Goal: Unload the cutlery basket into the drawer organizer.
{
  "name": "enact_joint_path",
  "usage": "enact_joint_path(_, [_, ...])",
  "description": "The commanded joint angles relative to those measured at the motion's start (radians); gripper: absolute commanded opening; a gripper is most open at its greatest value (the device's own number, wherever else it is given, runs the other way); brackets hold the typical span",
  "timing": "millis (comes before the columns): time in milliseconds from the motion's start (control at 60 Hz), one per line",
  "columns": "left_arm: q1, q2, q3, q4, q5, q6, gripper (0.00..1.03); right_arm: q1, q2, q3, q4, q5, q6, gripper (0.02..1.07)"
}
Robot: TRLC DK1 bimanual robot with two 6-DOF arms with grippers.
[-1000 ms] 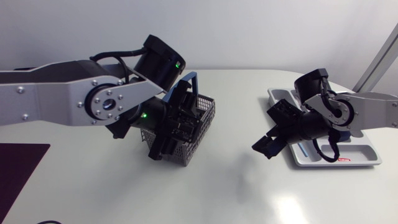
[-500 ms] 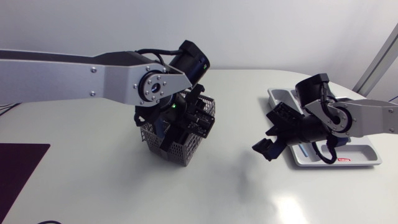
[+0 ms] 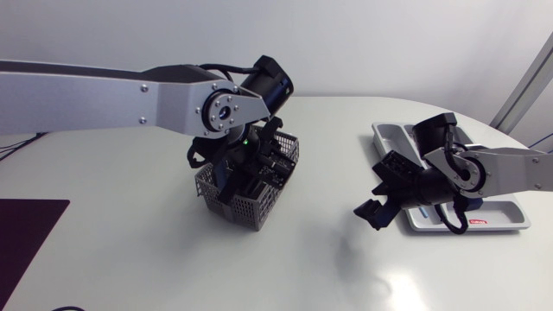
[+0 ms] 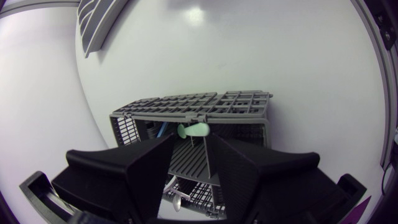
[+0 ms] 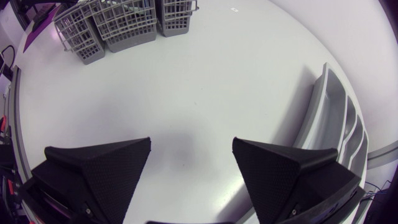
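- Basket (image 3: 259,206): upright on the table (image 3: 328,268), left of centre. No shift in its position is noted over the last second.
- Contents: a green-handled piece (image 4: 191,130) is seen in one compartment, with something blue (image 4: 160,130) beside it. The kind of cutlery cannot be told.
- Left pincer (image 3: 248,180): a second ago it was already over the basket, with the arm reaching in from the left. It has since been lowered a little, to about the top of the basket.
- Left pincer, state: the fingers are narrowly parted and closing, with nothing gripped. The green-handled piece lies just ahead of the gap.
- Reading: the approach is judged all but complete, and a grasp on the green-handled piece is taken to be the step in hand. Nothing has been lifted out yet.
- Organizer (image 3: 505,226): at the table's right, well apart from the basket.
- Right pincer (image 3: 373,203): spread wide and empty, held low over the table just beside the organizer's near corner. Only a slight settling is recorded since the earlier frames.
- Consequence: the unloading is judged to be at an early stage, with the carry across the table still to be made.
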Motion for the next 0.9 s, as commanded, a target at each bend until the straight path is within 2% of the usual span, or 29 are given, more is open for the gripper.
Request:
enact_joint_path(0, [0.007,0.031,0.025,-0.016,-0.004,0.035,0.44,-0.002,0.024,-0.018,0.011,-0.009,-0.022,0.97])
enact_joint_path(550, [0.022,0.074,0.054,0.004,-0.004,0.029,0.42,-0.002,0.052,-0.011,0.014,-0.007,-0.023,0.97])
enact_joint_path(600, [0.024,0.077,0.07,0.004,-0.004,0.027,0.38,-0.002,0.055,-0.009,0.015,-0.007,-0.023,0.97])
enact_joint_path(883, [0.021,0.1,0.081,0.004,-0.004,0.012,0.36,-0.002,0.063,-0.015,0.026,-0.007,-0.025,0.97])
